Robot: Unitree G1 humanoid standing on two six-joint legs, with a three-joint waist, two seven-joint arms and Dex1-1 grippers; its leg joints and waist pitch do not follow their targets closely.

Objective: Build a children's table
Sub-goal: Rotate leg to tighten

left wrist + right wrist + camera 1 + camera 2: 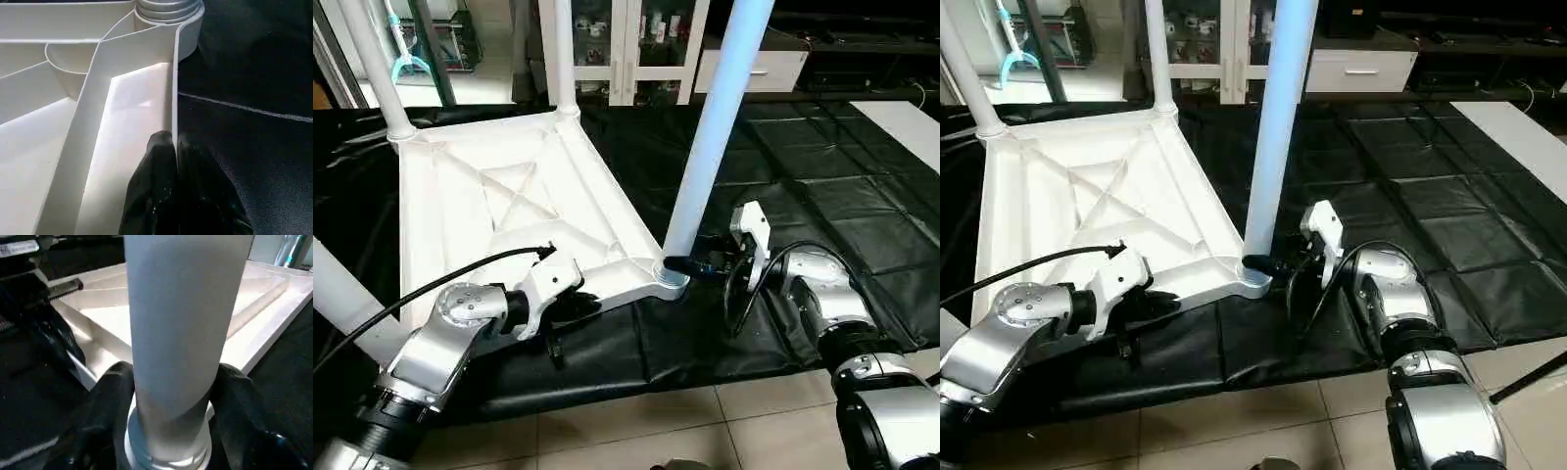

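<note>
The upturned table top (499, 196) lies on black sheeting (822, 196), left tool (176, 147) pinched shut on its rim; the right tool (171, 382) straddles the near-corner leg (710, 147), which risks tilting if unseated.

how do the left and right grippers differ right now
The left gripper is pinched shut on the thin upright rim of the table top; the right gripper straddles the base of the near leg, a finger on each side. The left gripper holds the flat top near its front edge; the right gripper works at the corner socket where the upright leg enters. Both have black fingers and sit low over the black mat.
</note>
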